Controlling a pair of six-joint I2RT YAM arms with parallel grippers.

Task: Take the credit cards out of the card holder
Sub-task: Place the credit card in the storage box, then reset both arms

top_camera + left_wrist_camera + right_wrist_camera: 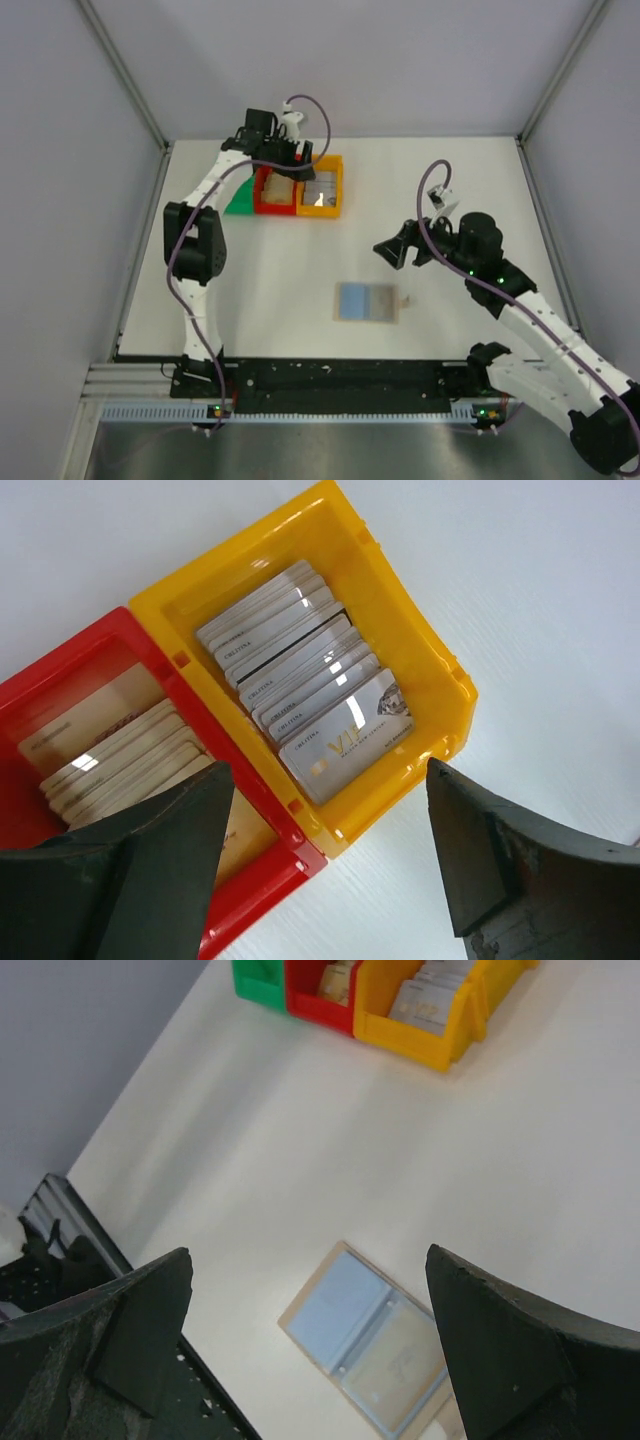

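Left wrist view: credit cards (pixel 340 730) sit in the yellow bin (pixel 425 630) under open left jaws. Right jaws open too. Card holder (pixel 367 303), lower middle, may hold one more.

**White table – three bins, one card holder**

Table (pixel 300 260): plain white top, grey walls on three sides. Far side, left of centre – a row of three plastic bins side by side, touching: green bin (pixel 240 202) leftmost, partly hidden by an arm, red bin (pixel 277 190) in the middle, yellow bin (pixel 322 187) on the right. All stand upright with open tops up. Card holder (pixel 367 302) lies nearer the front, a little right of centre, well apart from the bins. It is spread open and flat, blue-grey lining up, tan edge showing around it. A small tan bit (pixel 405 298) sits just beside its right edge; too small to tell what it is.
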